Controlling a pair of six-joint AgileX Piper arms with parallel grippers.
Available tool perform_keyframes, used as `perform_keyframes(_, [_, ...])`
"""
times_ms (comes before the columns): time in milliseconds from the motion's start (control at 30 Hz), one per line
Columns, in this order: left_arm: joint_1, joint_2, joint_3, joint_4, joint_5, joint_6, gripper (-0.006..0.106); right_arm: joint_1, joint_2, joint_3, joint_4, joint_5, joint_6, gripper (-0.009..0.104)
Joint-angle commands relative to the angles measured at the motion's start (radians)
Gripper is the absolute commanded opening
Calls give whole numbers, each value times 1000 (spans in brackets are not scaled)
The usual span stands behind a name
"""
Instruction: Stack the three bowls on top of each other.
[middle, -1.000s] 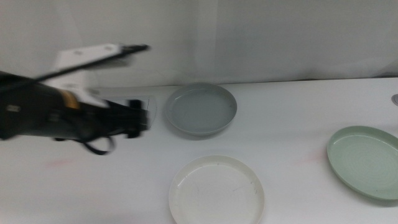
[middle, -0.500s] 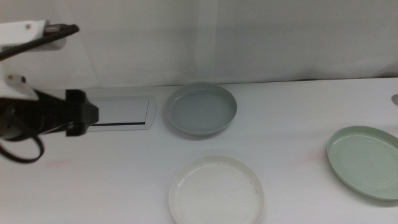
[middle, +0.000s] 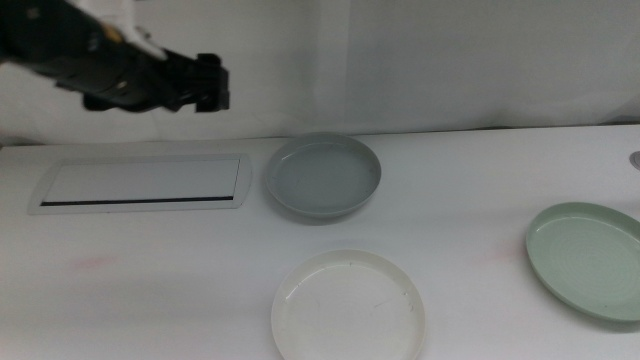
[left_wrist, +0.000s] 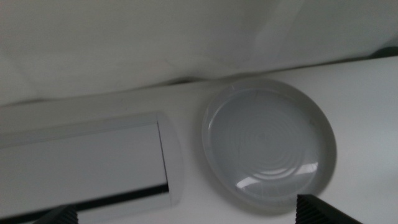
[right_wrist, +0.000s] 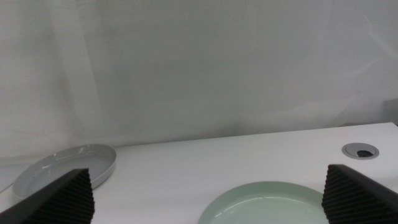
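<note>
On my middle camera the left gripper (middle: 212, 84) hangs high at the far left, raised above the table against the pale backdrop, and it holds nothing; my left wrist camera shows only its two dark jaw tips at the frame's corners, spread wide with a white panel and the grey-blue bowl between them. Below it a flat white rectangular panel (middle: 140, 183) with a dark slot lies on the white table (middle: 460, 225); I see the same panel (left_wrist: 81, 165) from the wrist. Just beside the panel's end sits the grey-blue bowl (middle: 323, 176), upright and empty, near the back of the table, with concentric rings showing in its floor on the left wrist view (left_wrist: 268, 144). Nearer to me and apart from it lies the cream-white bowl (middle: 348, 305), also upright and empty, its near edge cut off by the frame. Well apart at the right edge rests the pale mint green bowl (middle: 588, 259), empty too. None of the three bowls touches another. The right gripper does not appear on the middle camera; its wrist view shows its jaws set wide apart and empty, with the mint bowl (right_wrist: 267, 203) between them and the grey-blue one (right_wrist: 65, 168) farther off.
</note>
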Motion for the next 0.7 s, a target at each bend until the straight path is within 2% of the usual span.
perform_keyframes(0, [-3, 92, -80, -19, -6, 9, 92, -9, -32, 40, -7, -8, -6, 103])
perform_keyframes(233, [-57, 306, -245, -7, -5, -13, 92, -9, -32, 40, -7, -8, -6, 103])
perform_keyframes(533, [-140, 511, -340, 164, 7, -215, 92, -9, -32, 40, -7, -8, -6, 103])
perform_keyframes(667, [-140, 575, -349, 172, 4, -280, 92, -9, -32, 40, -7, -8, -6, 103])
